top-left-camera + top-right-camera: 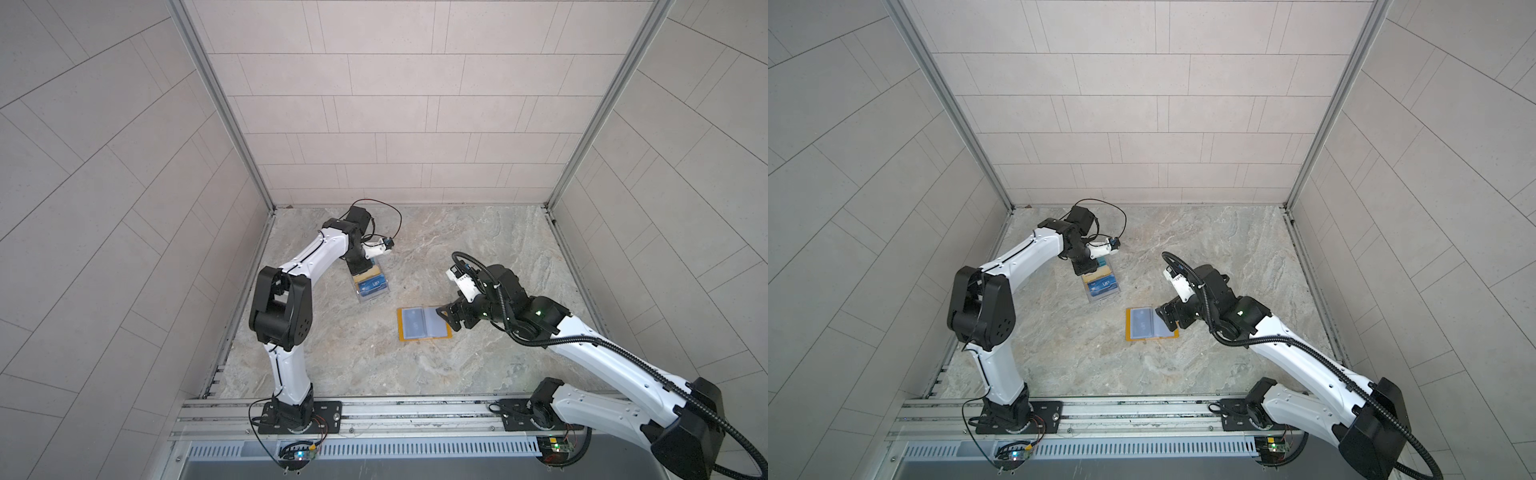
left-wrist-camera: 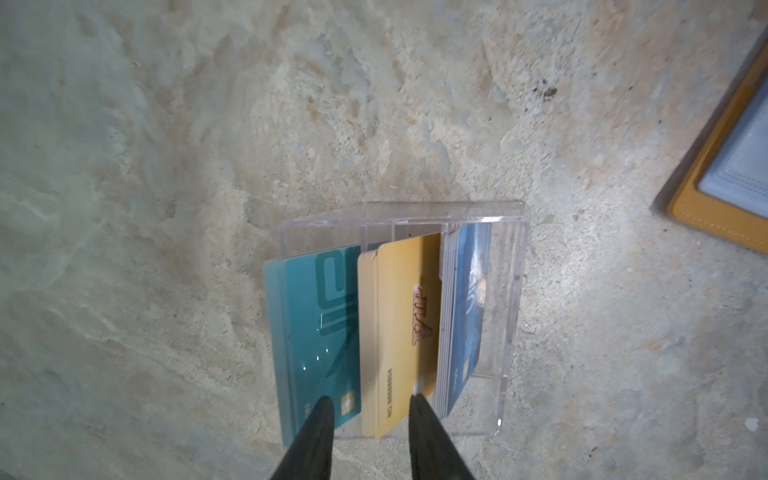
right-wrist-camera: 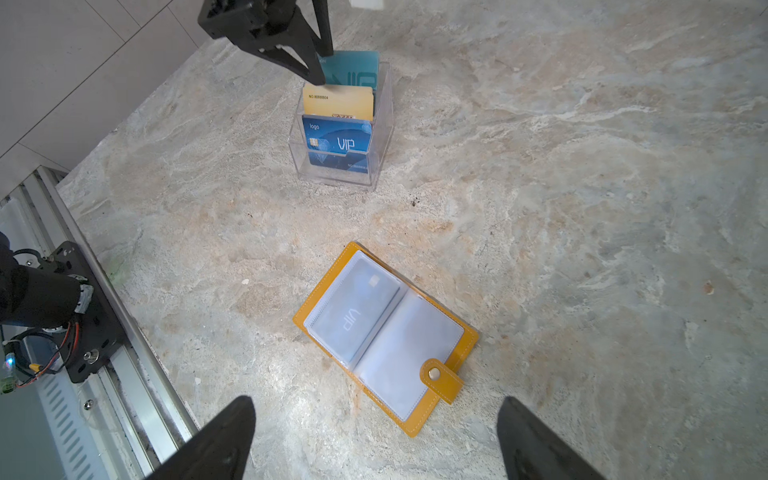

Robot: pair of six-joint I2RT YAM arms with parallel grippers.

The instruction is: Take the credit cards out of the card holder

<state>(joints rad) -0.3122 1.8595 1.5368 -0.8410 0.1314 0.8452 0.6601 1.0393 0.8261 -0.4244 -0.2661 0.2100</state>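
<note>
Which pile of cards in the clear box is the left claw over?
The gold pile, in the middle, between the left gripper's fingertips; the teal pile and blue pile flank it.

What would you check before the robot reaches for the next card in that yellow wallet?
1. Wallet open and flat: ok.
2. Card in a sleeve to take: ok, one shows.
3. Right gripper open near the wallet: ok.
4. Left gripper clear of the gold card: cannot tell; its jaws straddle it.
5. That gold card sits in the clear stand: ok.
</note>
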